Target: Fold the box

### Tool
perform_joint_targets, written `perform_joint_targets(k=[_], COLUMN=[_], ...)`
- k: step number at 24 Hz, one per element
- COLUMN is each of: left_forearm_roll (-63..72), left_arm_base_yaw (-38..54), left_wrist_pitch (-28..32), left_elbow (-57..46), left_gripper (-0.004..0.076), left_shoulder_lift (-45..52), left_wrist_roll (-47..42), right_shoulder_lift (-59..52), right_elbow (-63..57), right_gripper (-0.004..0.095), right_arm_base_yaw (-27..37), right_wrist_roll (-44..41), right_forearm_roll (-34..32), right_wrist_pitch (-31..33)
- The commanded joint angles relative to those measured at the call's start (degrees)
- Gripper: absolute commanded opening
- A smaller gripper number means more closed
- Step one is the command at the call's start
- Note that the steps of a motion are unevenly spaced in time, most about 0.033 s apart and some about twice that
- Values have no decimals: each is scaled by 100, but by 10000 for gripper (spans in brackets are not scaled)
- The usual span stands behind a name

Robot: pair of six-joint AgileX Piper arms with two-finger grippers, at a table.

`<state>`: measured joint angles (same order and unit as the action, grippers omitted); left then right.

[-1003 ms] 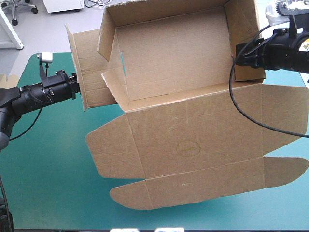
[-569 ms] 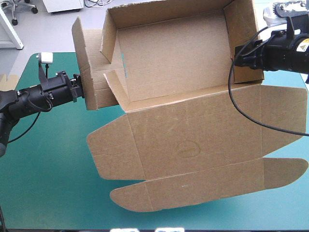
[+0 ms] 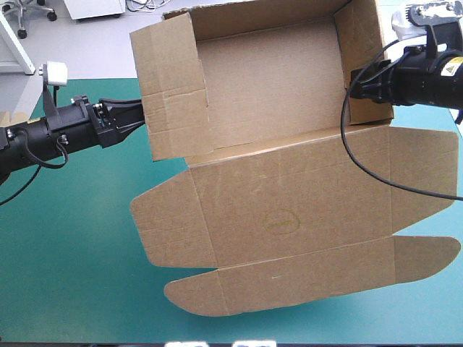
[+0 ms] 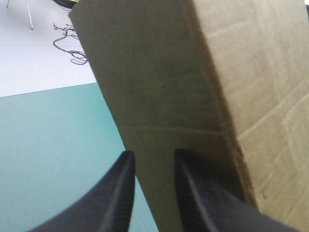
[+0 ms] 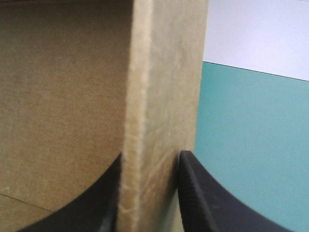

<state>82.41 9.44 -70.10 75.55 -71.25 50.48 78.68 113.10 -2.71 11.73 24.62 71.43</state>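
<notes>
The brown box [image 3: 289,210] lies across the teal-green table, its lid and rounded flaps flat toward the near edge. Its far half stands raised as an open tray. My left gripper [image 3: 142,116] is opening at the tray's left side flap [image 3: 170,87], which stands upright against that side. In the left wrist view the board [image 4: 169,96] lies behind the parted black fingers [image 4: 153,157]. My right gripper [image 3: 353,85] is shut on the tray's right wall [image 3: 359,43]. The right wrist view shows that wall's edge [image 5: 145,96] clamped between its fingers [image 5: 149,159].
The raised tray reaches past the table's far edge. Bare teal-green cover [image 3: 72,253] shows to the left of the box and in a strip along the near edge. A bit of other brown board [image 3: 7,118] shows at the table's left edge.
My left gripper has moved right and up, swinging the left side flap from its outward slant to upright against the tray's side. The right gripper has hardly moved.
</notes>
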Motion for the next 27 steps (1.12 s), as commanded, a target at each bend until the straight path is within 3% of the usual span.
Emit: perform_joint_targets(k=[1,2,4,8,15,27], left_forearm_roll=[487,527,505,366,-866,-798], left_arm_base_yaw=[-48,-48,-48,-48,-1167,-1311], left_wrist_pitch=[-347,-234,-220,-136,795,1162], left_elbow=[181,206,346,903,1109,1251], left_gripper=[386,457,481,481,481,481], left_shoulder_lift=[153,176,185,252,239,239], left_wrist_roll=[-156,-343,-529,-740,-1031,-1347], right_shoulder_lift=[-147,-147,-147,-147,-147,-160], right_elbow=[133,133,133,133,133,133], right_gripper=[0,0,0,0,0,0], right_arm_base_yaw=[40,40,40,40,27,27], right_wrist_roll=[-66,-66,-66,-66,-66,-66], right_forearm_roll=[200,200,200,200,240,355], right_wrist_pitch=[-167,-167,-167,-167,-143,-91])
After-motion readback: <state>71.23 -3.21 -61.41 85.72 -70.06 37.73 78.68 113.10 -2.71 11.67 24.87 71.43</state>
